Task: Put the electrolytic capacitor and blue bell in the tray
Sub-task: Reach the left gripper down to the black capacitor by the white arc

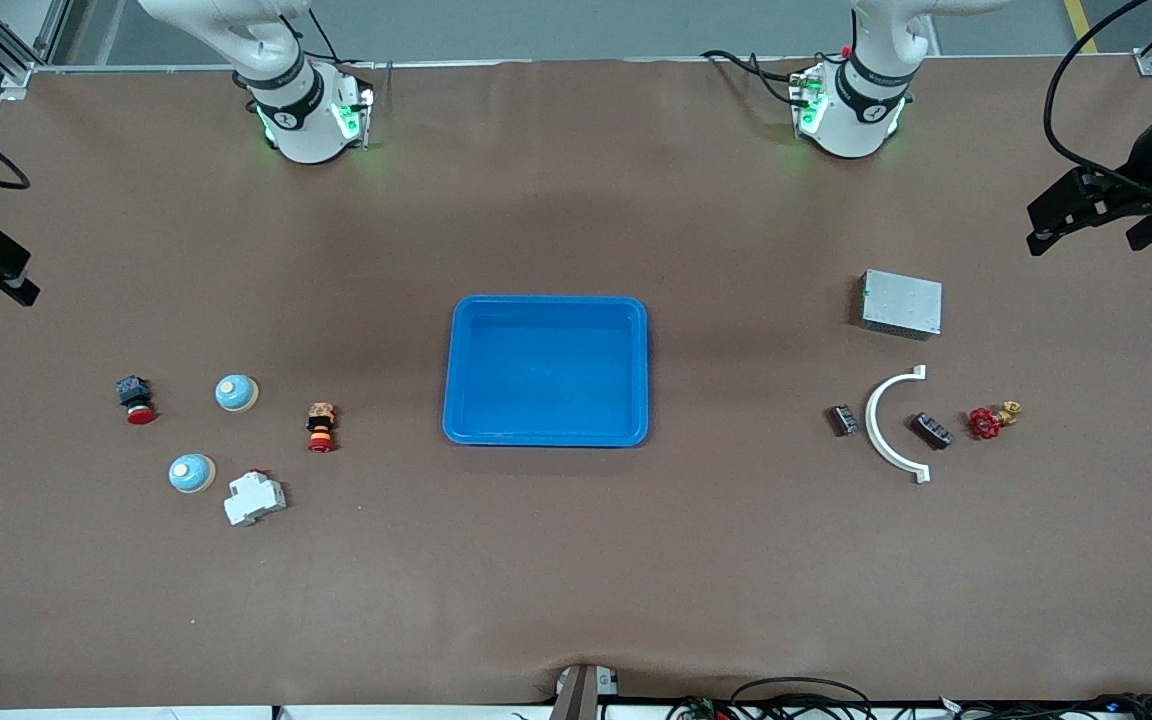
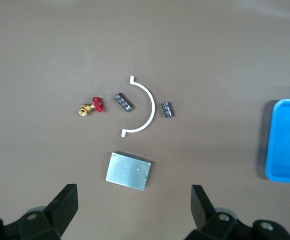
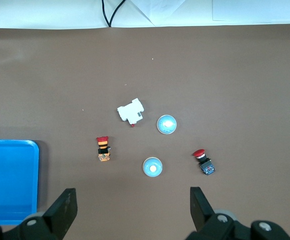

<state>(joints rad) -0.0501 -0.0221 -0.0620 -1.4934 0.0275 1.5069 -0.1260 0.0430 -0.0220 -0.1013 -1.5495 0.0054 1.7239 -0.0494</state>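
Observation:
The bright-blue tray (image 1: 546,300) lies empty mid-table; its edge shows in the left wrist view (image 2: 287,145) and the right wrist view (image 3: 10,180). Two blue bells (image 1: 236,392) (image 1: 191,472) sit toward the right arm's end (image 3: 166,124) (image 3: 152,167). Two small dark capacitors (image 1: 844,419) (image 1: 932,430) lie toward the left arm's end, either side of a white arc (image 2: 167,109) (image 2: 124,102). My left gripper (image 1: 1041,228) (image 2: 133,206) is open and empty, high over the table's left-arm end. My right gripper (image 1: 11,282) (image 3: 132,206) is open and empty over the right-arm end.
A grey metal box (image 1: 901,303) and a red-handled brass valve (image 1: 992,419) lie near the white arc (image 1: 881,425). Two red push buttons (image 1: 136,398) (image 1: 321,426) and a white breaker (image 1: 254,498) lie by the bells.

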